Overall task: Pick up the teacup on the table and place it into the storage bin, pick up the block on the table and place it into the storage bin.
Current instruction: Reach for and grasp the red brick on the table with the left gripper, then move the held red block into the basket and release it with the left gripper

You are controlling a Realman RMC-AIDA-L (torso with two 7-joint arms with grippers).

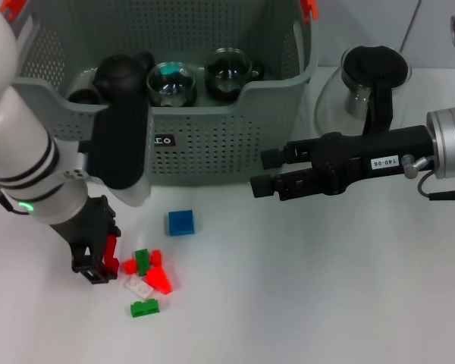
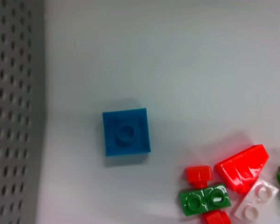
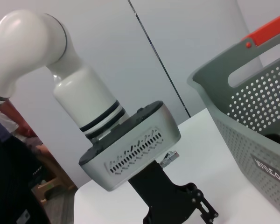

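Note:
The storage bin (image 1: 212,144) stands at the back of the table, and two glass teacups (image 1: 172,82) lie inside it. No teacup shows on the table. A blue block (image 1: 181,222) lies alone in front of the bin and shows mid-picture in the left wrist view (image 2: 126,132). My left gripper (image 1: 93,265) is down at the table, left of a pile of red, green and white blocks (image 1: 145,274). A narrow red piece (image 1: 111,252) is held upright between its fingers. My right gripper (image 1: 259,173) hovers open and empty to the right of the bin's front wall.
A glass teapot (image 1: 364,83) with a black lid stands right of the bin, behind my right arm. The bin's side wall (image 3: 252,121) and my left arm (image 3: 84,98) show in the right wrist view. White tabletop (image 1: 311,288) spreads across the front right.

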